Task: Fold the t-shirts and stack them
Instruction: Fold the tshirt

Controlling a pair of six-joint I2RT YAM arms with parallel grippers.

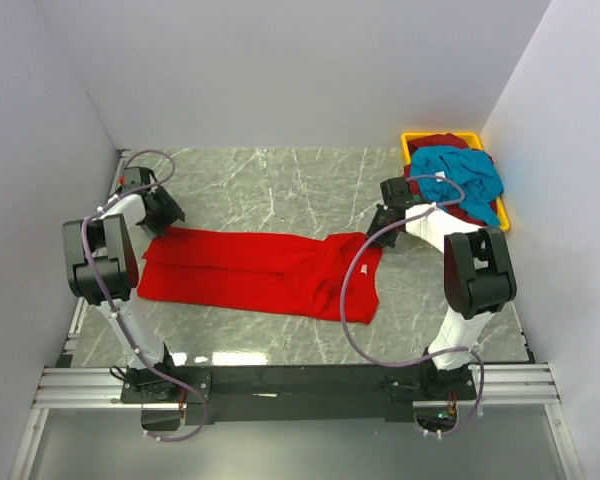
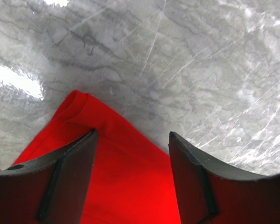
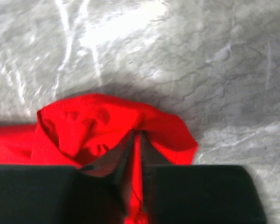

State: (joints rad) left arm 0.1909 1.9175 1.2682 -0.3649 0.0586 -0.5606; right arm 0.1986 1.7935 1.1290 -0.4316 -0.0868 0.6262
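Observation:
A large bright red t-shirt point(image 1: 255, 270) lies folded into a long band across the marble table. My left gripper point(image 1: 160, 222) is open over the shirt's far left corner point(image 2: 130, 172), with one finger on each side of the cloth. My right gripper point(image 1: 385, 228) is shut on the shirt's far right corner point(image 3: 107, 123), and the cloth bunches around its fingertips. A teal-blue t-shirt point(image 1: 465, 178) lies on a dark maroon one point(image 1: 442, 143) in the yellow bin. No green shirt shows.
The yellow plastic bin point(image 1: 412, 137) stands at the back right against the white wall. White walls close in the table on the left, back and right. The bare marble table point(image 1: 280, 180) lies behind the red shirt.

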